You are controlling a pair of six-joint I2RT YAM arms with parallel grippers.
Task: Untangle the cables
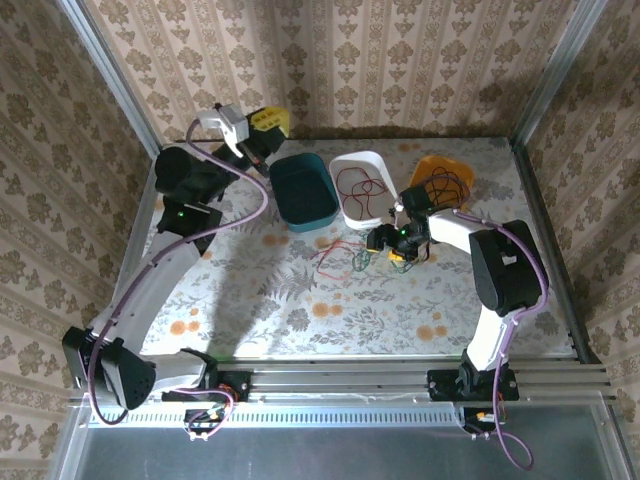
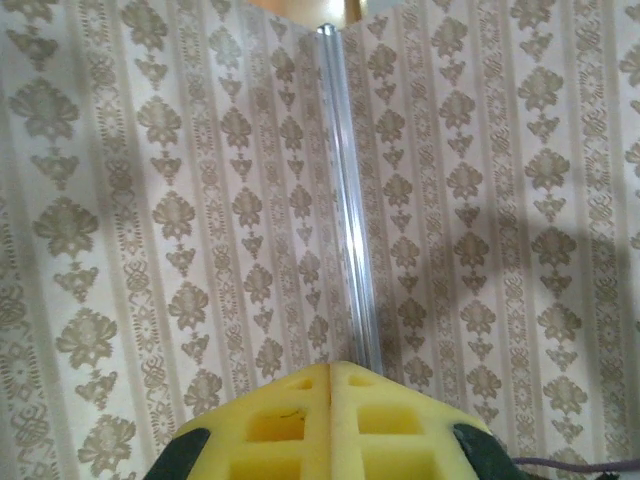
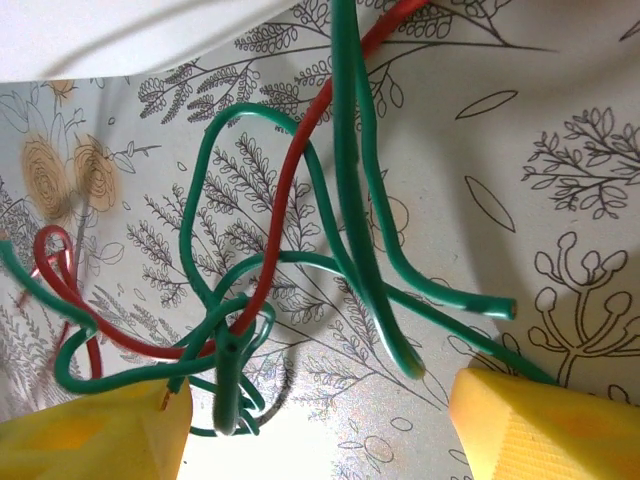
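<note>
From above, my left gripper (image 1: 264, 122) is raised by the back wall and my right gripper (image 1: 397, 256) sits low at the cables (image 1: 340, 262) tangled on the table (image 1: 270, 300); my left wrist view has yellow fingers (image 2: 290, 425) pressed together; my right wrist view has jaws spread wide, straddling green and red strands.
</note>
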